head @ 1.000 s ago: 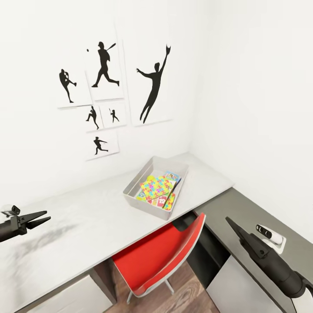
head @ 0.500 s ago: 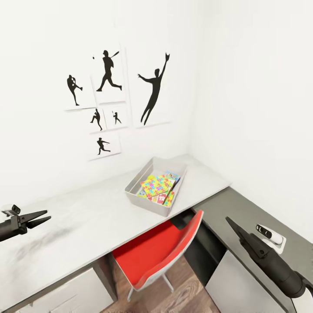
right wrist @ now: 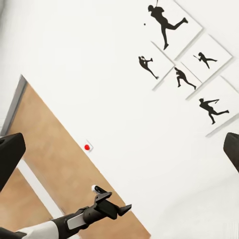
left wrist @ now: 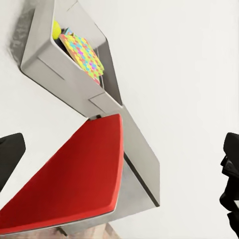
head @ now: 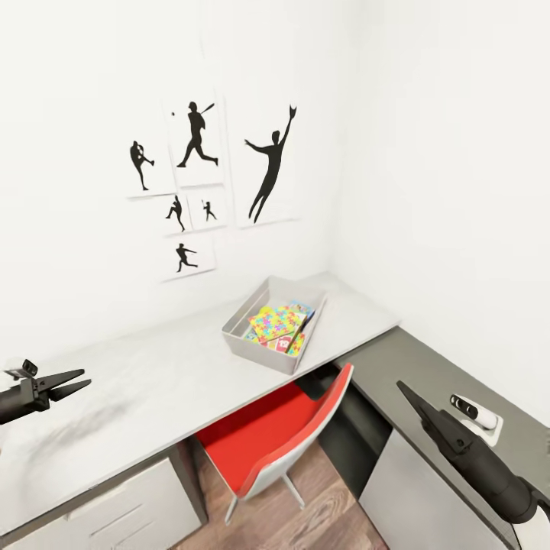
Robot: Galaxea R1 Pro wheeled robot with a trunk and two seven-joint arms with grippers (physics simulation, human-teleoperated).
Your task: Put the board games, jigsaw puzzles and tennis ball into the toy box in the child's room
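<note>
The grey toy box (head: 260, 353) stands on the pale desk (head: 153, 382) against the wall, ahead and slightly right. Inside it lie colourful jigsaw puzzles (head: 276, 321) and other flat game boxes (head: 285, 345). In the left wrist view the toy box (left wrist: 50, 59) holds a yellow tennis ball (left wrist: 56, 29) beside a puzzle (left wrist: 87, 57). My left gripper (head: 72, 382) hovers open over the desk's left end, far from the box. My right gripper (head: 403, 389) is open and empty over the dark side counter (head: 412, 363).
A red chair (head: 283, 435) is tucked under the desk below the box. Desk drawers (head: 114, 504) sit at lower left. Baseball silhouette pictures (head: 198, 176) hang on the wall. A white cabinet (head: 412, 496) stands under the side counter. Wood floor (head: 305, 519) shows between them.
The whole view has shifted: the desk, box and chair look smaller and farther, and more of the drawers shows, so the camera has drawn back. Both grippers keep their pose.
</note>
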